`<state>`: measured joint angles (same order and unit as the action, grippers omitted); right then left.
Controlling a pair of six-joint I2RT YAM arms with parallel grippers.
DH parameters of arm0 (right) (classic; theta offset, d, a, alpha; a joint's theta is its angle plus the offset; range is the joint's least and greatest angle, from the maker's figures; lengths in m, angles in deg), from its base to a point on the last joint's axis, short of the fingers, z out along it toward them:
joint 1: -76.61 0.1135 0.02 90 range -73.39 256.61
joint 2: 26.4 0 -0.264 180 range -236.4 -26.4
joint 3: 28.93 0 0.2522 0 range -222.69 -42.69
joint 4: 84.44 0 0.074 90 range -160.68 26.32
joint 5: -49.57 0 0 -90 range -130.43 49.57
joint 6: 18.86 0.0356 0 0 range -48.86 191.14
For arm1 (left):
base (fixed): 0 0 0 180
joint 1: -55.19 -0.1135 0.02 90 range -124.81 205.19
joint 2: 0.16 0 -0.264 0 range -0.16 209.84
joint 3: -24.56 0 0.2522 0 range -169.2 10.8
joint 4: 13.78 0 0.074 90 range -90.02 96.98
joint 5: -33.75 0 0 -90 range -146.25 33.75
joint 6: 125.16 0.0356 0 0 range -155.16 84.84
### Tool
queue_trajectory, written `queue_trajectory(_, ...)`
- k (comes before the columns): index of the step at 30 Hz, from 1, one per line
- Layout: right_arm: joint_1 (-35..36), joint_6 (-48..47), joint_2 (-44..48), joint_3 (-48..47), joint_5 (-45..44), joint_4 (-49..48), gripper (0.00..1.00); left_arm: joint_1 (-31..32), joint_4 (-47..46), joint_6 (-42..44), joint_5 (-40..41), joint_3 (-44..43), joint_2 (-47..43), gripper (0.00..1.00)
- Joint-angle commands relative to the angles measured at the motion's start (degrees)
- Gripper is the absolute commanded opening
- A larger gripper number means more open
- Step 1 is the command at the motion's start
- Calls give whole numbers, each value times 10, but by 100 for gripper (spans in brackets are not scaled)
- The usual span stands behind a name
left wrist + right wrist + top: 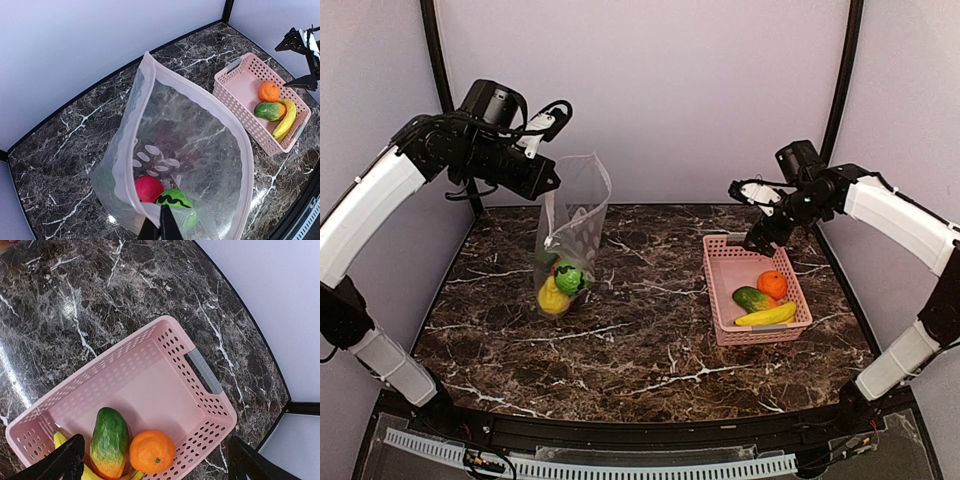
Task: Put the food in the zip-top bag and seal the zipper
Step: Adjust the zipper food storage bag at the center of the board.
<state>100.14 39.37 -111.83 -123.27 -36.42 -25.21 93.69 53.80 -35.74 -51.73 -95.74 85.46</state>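
Three foods (152, 451) left in basket (205, 371). Bag (200, 150) hung by rim from clamped left gripper (160, 225), mouth agape for loading; right gripper (756, 238) spread wide above basket.

Open zip-top bag (576, 215) upright — some food (567, 281) inside.

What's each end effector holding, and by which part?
Left end effector: clear dotted plastic bag, pinched at its pale mouth rim. Right end effector: open, holding nothing.
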Motion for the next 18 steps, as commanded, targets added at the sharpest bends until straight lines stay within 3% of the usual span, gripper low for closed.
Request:
queue_trajectory(1,-14,-32,20,29,-18,-1,93,1,21,12,-23,-6,15,1)
queue_trajectory(4,-21,-42,19,33,-22,12,88,1,13,9,-61,-7,29,1)
queue_trajectory(18,-61,-177,23,78,2,74,89,1,-7,-52,-119,29,42,1)
